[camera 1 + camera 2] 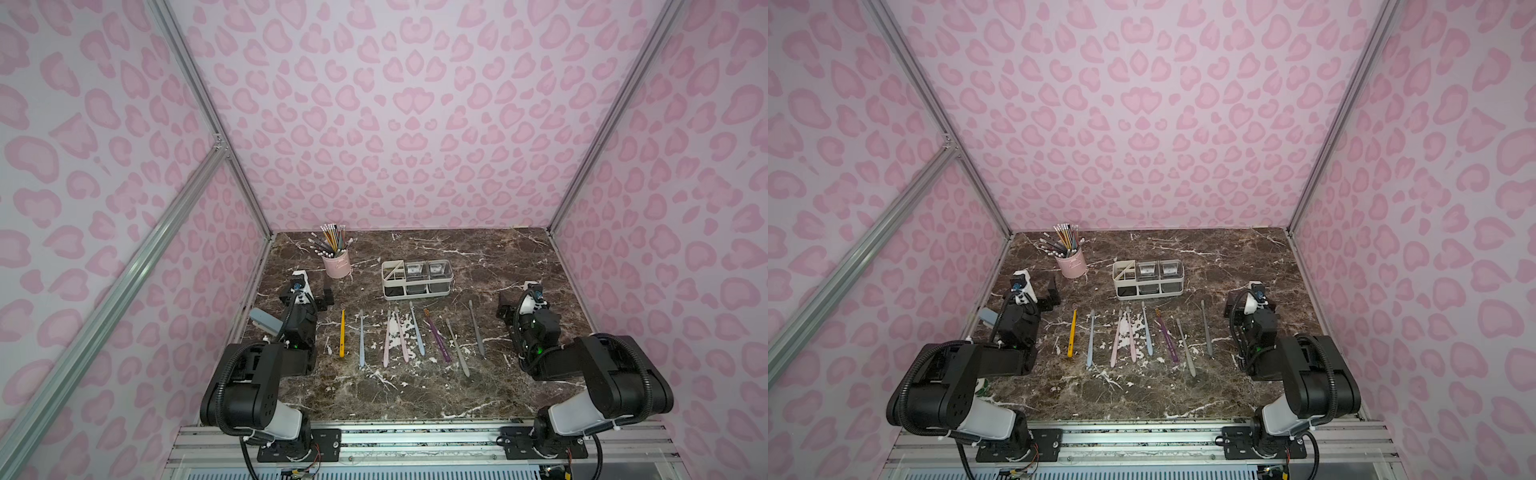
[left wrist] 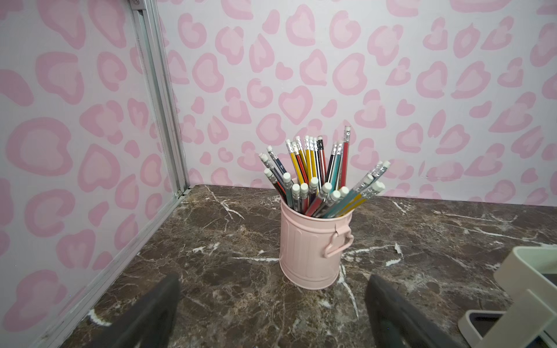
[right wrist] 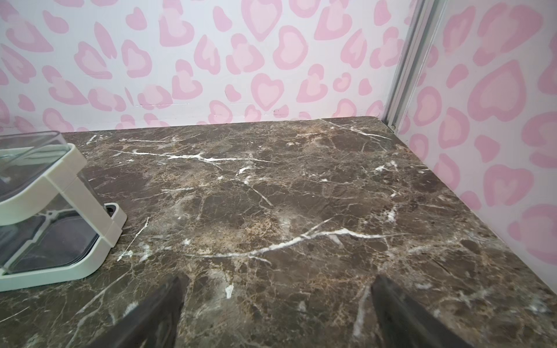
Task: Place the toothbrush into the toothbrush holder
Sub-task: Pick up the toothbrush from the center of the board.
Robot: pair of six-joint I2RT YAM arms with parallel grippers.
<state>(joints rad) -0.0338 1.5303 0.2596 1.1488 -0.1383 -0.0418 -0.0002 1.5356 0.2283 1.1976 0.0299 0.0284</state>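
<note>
Pink heart-spotted walls (image 1: 415,124) close in a dark marble table (image 1: 415,399) on three sides, and an aluminium rail (image 1: 415,440) runs along its near edge at the bottom of the frame. In both top views the white toothbrush holder (image 1: 392,287) stands upright at centre frame. Its divided slots are at the left end and two clear cups (image 1: 416,270) sit to the right, with bare marble behind it. Just below it and apart from it, eight toothbrushes (image 1: 417,328) lie flat in a row, from a yellow toothbrush (image 1: 342,332) at left to a grey toothbrush (image 1: 476,328) at right; none is in the holder. A pink cup of pencils (image 1: 337,266) stands to the upper left of the holder, near the back corner. The left claw (image 2: 272,313) sits by the table's left edge, jaws spread wide and empty, facing the cup. The right claw (image 3: 277,313), equally wide and empty, sits by the right edge facing bare marble. A bare strip of table separates the row from the rail.
</note>
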